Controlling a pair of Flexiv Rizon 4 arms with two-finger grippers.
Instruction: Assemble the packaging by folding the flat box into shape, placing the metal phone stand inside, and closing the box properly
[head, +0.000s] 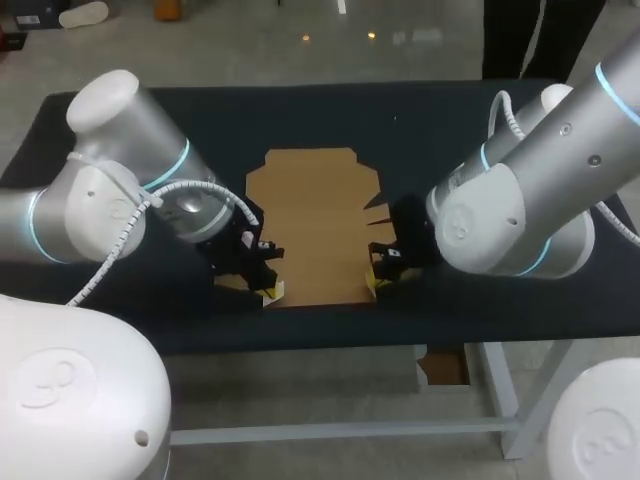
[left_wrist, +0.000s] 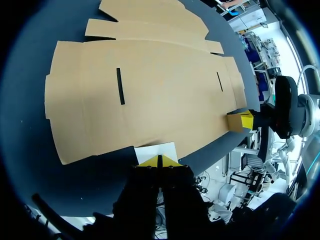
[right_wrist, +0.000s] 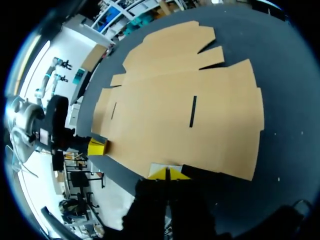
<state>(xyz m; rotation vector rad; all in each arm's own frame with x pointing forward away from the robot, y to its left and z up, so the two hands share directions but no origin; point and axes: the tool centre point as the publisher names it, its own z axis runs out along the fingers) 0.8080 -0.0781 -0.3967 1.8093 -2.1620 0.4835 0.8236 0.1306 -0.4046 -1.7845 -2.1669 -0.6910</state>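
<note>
- flat box (head: 310, 225) lies mostly unfolded in the middle of the dark table (head: 450, 120), flaps spread, only the small near corner ones raised yet; metal phone stand is in none of my views
- left gripper (head: 268, 293) sits at the box's near left corner, yellow tips pressed together, the small raised corner flap pinched between them; its white outer side shows at the card's edge
- right gripper (head: 374, 283) mirrors it at the near right corner, tips also closed
- I judge both are holding the small near corner flaps folded up; folding has begun
</note>
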